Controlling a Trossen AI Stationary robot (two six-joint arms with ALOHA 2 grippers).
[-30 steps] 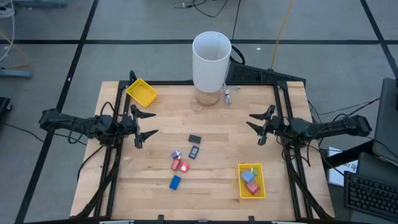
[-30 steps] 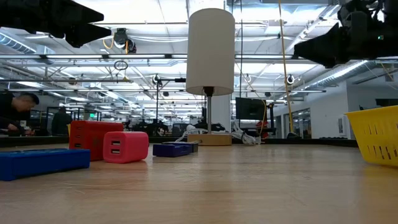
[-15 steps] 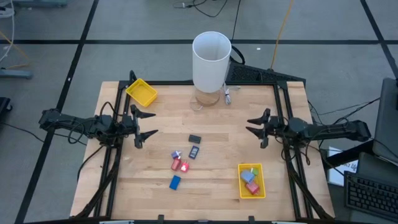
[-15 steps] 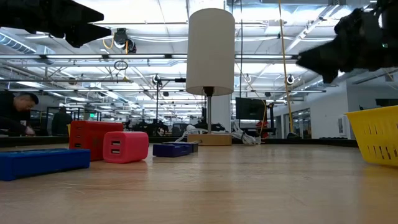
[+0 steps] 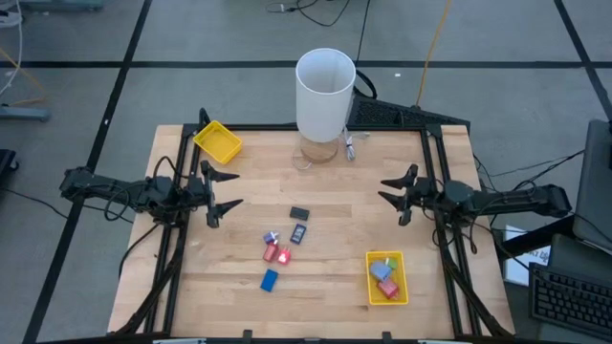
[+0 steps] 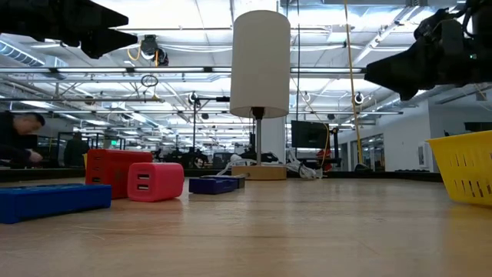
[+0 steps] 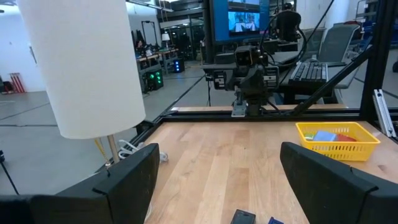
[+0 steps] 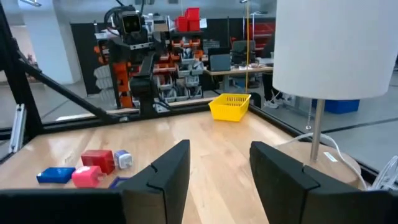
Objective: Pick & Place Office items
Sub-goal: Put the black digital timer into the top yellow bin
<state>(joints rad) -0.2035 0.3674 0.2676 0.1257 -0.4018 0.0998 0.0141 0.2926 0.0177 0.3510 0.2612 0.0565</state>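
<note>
Fingers of your right gripper point(image 5: 396, 196) and left gripper point(image 5: 222, 194) are spread and empty above the table point(image 5: 344, 277), so route either one to the loose items point(image 5: 283, 241) lying between their tips; sorted items already fill the near tray point(image 5: 370, 287).

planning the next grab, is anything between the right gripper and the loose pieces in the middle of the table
Nothing visible is. The right gripper hangs open above bare wood, and the loose pieces lie across open table. The white cylinder stands off at the far edge.
</note>
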